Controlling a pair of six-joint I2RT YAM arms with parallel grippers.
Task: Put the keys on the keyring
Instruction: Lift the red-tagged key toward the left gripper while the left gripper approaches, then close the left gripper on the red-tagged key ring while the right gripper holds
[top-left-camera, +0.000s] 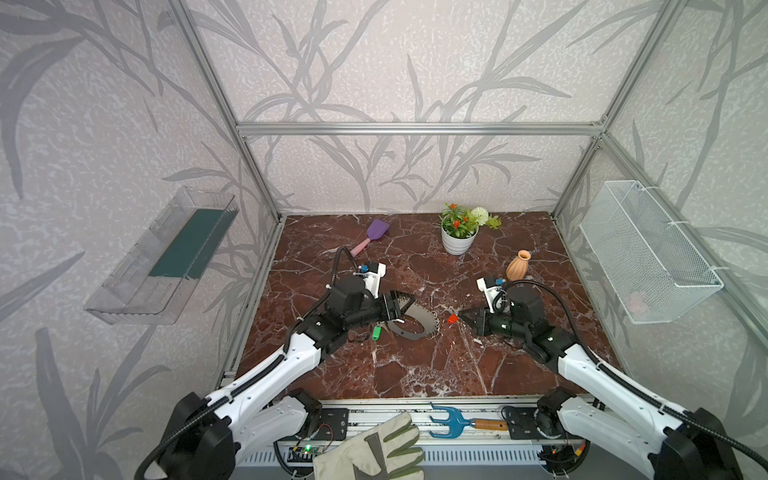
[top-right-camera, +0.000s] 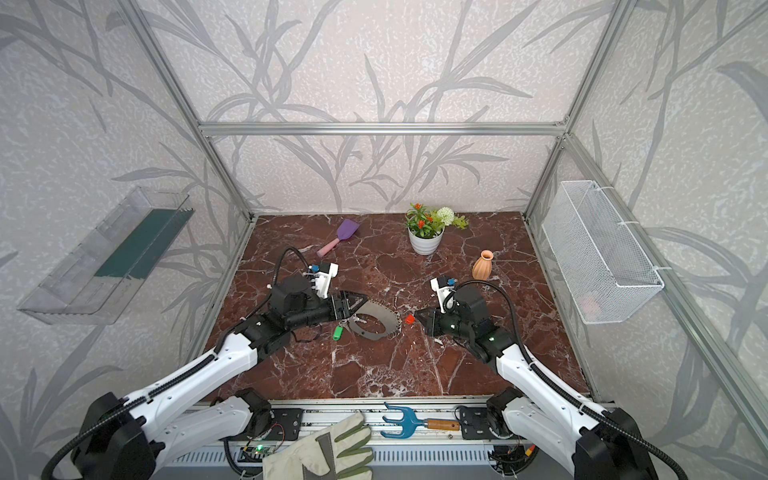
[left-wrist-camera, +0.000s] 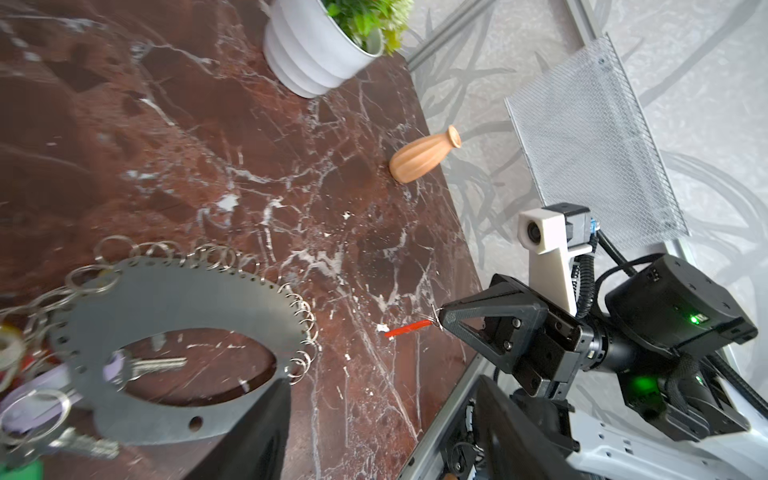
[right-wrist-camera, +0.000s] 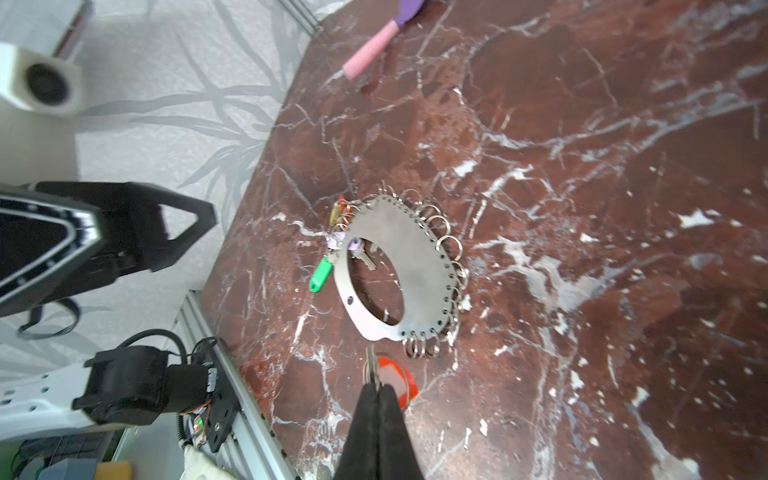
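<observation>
1. My stereo head hangs high above the near edge, tilted down toward the back wall (top-left-camera: 415, 174) at 12 o'clock; both top views share the whole marble tabletop (top-left-camera: 415, 374).
2. My left wrist camera sits close over the keyring (left-wrist-camera: 166, 299), facing 3 o'clock at the right gripper (left-wrist-camera: 442, 321).
3. My right wrist camera, low, faces 9 o'clock; both wrist views share the keyring.

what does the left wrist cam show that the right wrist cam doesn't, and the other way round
Only the left wrist view: the white plant pot, the orange vase and the mesh basket. Only the right wrist view: the purple scoop with its pink handle. Both: the grey keyring lying on the marble table, and the red key tag held by the shut right gripper.
</observation>
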